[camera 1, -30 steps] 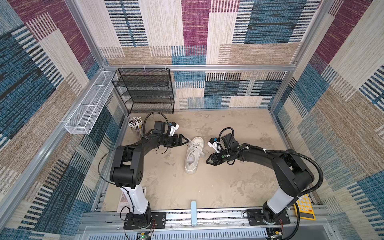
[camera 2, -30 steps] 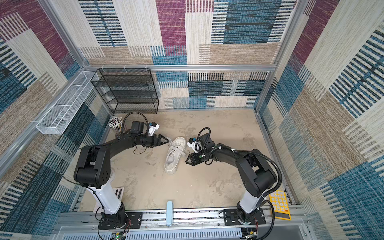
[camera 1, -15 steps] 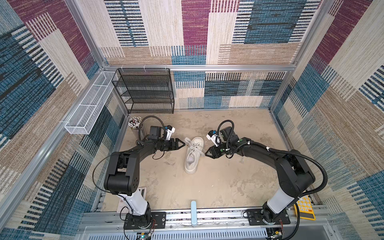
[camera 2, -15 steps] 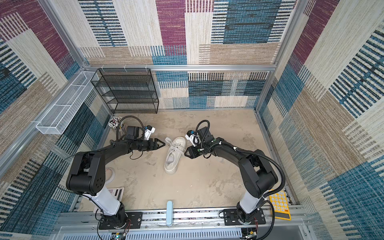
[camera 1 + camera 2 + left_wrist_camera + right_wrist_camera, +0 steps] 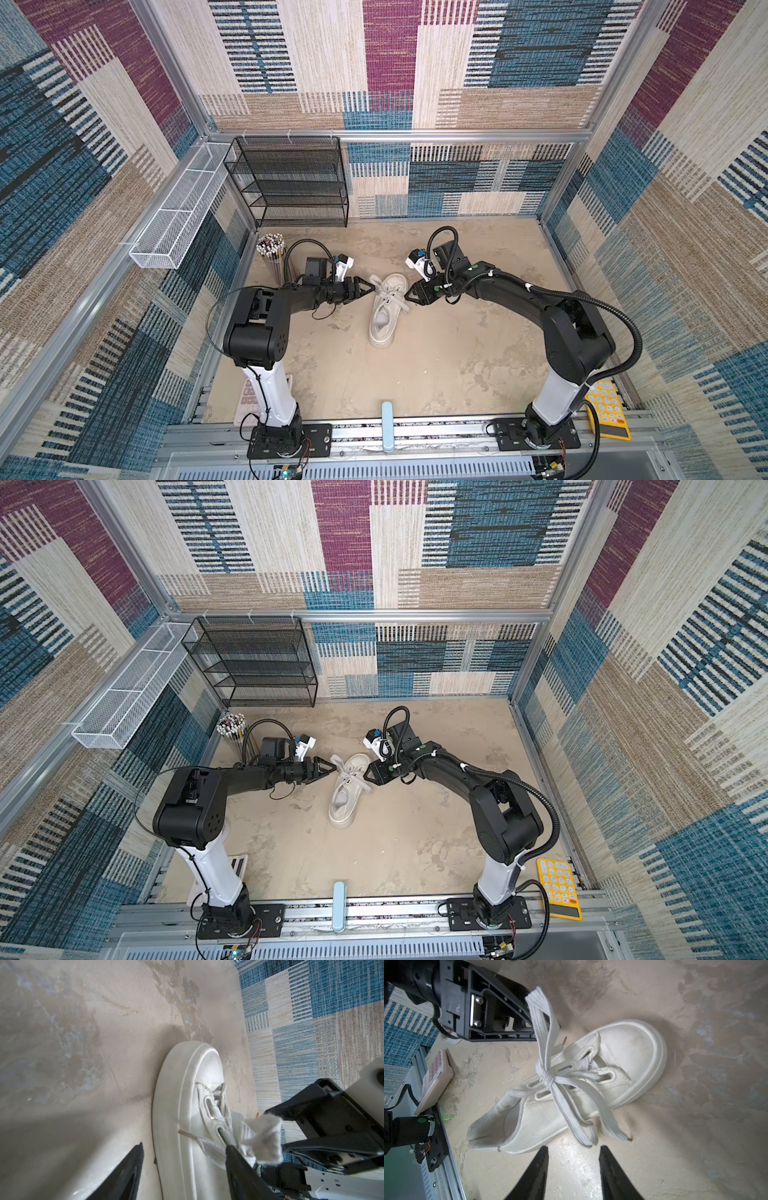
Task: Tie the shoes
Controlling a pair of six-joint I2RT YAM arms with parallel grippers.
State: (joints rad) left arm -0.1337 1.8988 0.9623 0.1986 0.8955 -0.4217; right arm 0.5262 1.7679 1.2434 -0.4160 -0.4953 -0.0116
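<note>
Lying near the middle of the bench [image 5: 457, 365], the white platform sneaker [image 5: 385, 316] points its toe toward 1 o'clock and its heel toward 6 o'clock in both top views. Its flat off-white laces [image 5: 574, 1115] are drawn into a knot [image 5: 548, 1079] over the tongue. One raised loop [image 5: 535, 997] stands up on the 9 o'clock side, while another loop and a dark-tipped end drape down the 3 o'clock side.

The left hand [image 5: 372, 287] sits at the sneaker's 9 o'clock with its fingers well apart. One finger [image 5: 239, 1172] lies against a lace strand beside an eyelet, and nothing is pinched. The right hand [image 5: 572, 1148] hovers at 3 o'clock, fingers parted and empty, with its tips just short of the draped loop.

A black mesh rack [image 5: 291, 183] stands at the bench's 11 o'clock with a pen cup [image 5: 272, 249] near it. A yellow calculator [image 5: 606, 409] lies at 4 o'clock.
</note>
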